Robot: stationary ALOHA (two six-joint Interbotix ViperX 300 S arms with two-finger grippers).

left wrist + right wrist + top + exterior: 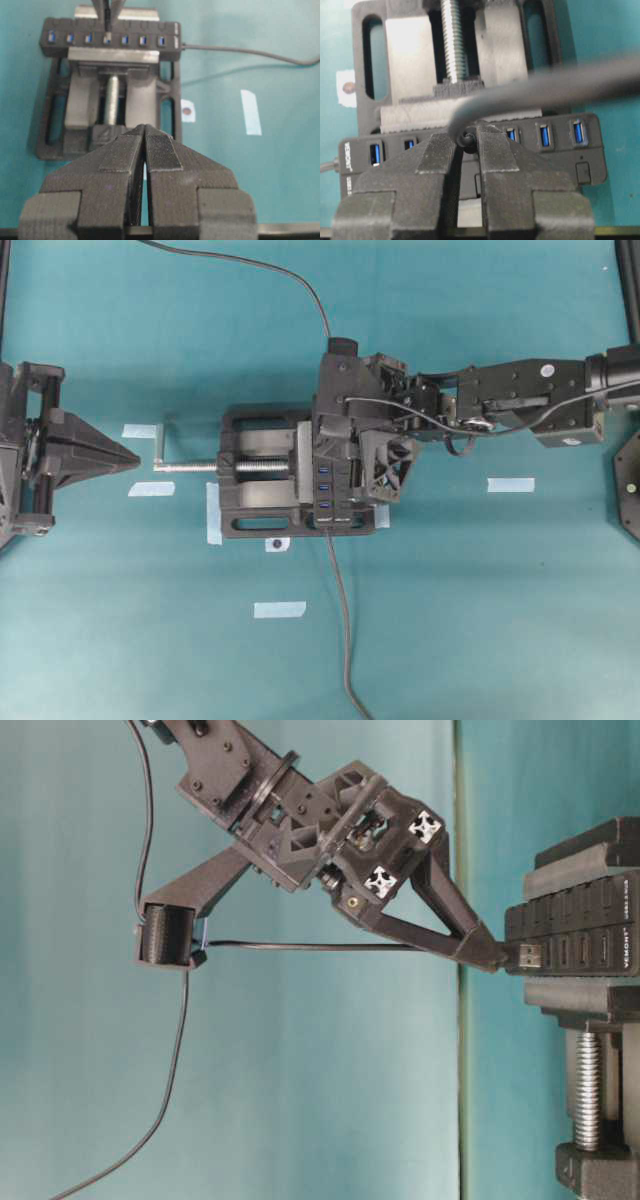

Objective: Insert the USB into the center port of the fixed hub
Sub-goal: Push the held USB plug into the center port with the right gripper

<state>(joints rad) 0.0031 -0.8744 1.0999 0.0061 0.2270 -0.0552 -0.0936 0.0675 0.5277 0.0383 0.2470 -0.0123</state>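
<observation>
Item: fixed hub (110,39), a long black strip with a row of blue slots, clamped in a black vise (107,107) with a silver screw, standing on a teal table (450,620) marked with bits of pale tape. Item: right gripper (492,955), jaws nearly closed and pinching the USB (528,956) by its black body, the silver tip showing just past the fingertips; its thin cable (300,946) trails back level toward the arm. Position of the plug: at the hub's face, tip touching or barely entering a slot; from the left wrist view it lines up with the center port (107,38), the fourth of seven, though from these angles I cannot quite tell whether the metal has started in. Item: left gripper (144,150), jaws pressed together on nothing, parked well apart from the vise with its point toward the screw handle. Status: pickup, carry and alignment look done. Outstanding: pushing the plug fully home, since most of the silver shell is still exposed, then letting go and backing the arm away.
</observation>
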